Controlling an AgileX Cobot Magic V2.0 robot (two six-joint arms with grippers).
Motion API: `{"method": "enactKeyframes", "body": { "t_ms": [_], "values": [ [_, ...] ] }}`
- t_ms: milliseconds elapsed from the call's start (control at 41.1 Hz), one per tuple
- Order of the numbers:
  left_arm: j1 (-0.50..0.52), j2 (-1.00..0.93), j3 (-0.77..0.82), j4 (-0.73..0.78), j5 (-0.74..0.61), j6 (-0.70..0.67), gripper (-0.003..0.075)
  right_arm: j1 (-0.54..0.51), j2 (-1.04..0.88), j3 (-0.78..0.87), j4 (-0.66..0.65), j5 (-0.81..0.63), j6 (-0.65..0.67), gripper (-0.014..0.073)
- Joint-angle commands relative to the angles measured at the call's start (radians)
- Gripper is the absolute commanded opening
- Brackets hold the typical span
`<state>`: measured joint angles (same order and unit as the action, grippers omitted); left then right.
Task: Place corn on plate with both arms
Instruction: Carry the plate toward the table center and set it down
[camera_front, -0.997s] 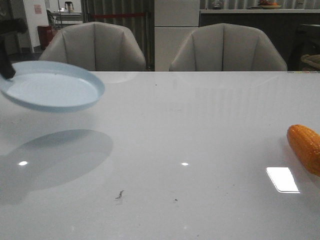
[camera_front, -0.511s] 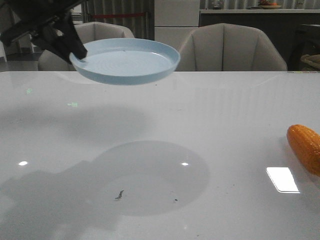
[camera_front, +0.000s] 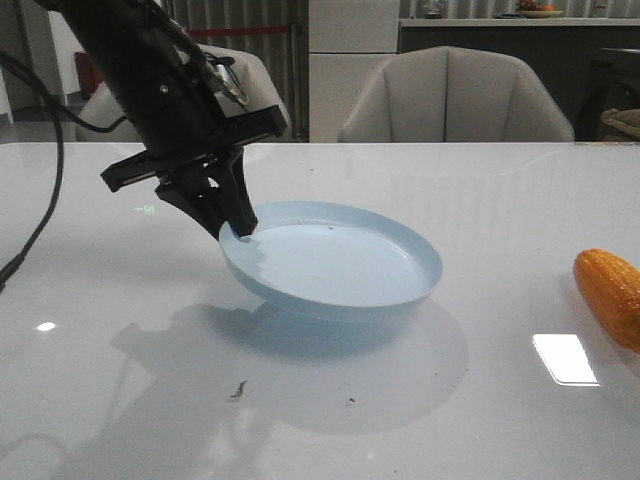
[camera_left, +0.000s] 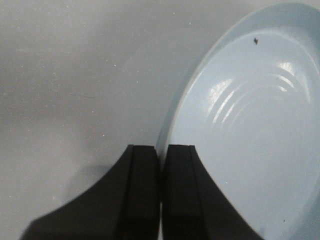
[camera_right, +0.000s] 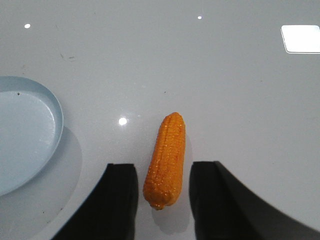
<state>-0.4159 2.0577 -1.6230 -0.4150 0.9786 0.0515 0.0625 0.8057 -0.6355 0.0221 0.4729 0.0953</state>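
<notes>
Corn lay untouched on the table at the right edge, framed by the right gripper's spread fingers, well apart from the plate, tilted mid-table with the left gripper clamped on its rim; pickup and placing remained.

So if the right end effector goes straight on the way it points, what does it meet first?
Probably the stubby orange-yellow corn cob, which lies between the open fingers of the right end effector in its wrist view. Under it is the glossy white table. Height above the cob is unclear.
</notes>
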Motion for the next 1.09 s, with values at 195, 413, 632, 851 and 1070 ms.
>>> {"method": "enactKeyframes", "body": {
  "t_ms": [195, 413, 632, 851, 1070],
  "values": [
    [-0.025, -0.014, -0.033, 0.068, -0.004, 0.002, 0.0213, -0.007, -0.003, -0.035, -0.004, -0.073, -0.008, 0.0379],
    [-0.025, 0.006, -0.04, 0.077, 0.014, 0.002, 0.042, -0.007, -0.003, -0.035, -0.004, -0.073, -0.008, 0.0379],
    [-0.021, 0.003, -0.222, 0.097, 0.165, 0.007, 0.0428, -0.007, -0.003, -0.035, -0.001, -0.077, -0.008, 0.0379],
    [-0.021, -0.005, -0.473, 0.247, 0.226, 0.009, 0.0428, -0.007, -0.001, -0.048, 0.003, -0.068, -0.008, 0.0386],
    [-0.007, -0.1, -0.535, 0.51, 0.154, -0.051, 0.0428, -0.007, 0.099, -0.21, -0.004, 0.058, -0.007, 0.0385]
  ]
}}
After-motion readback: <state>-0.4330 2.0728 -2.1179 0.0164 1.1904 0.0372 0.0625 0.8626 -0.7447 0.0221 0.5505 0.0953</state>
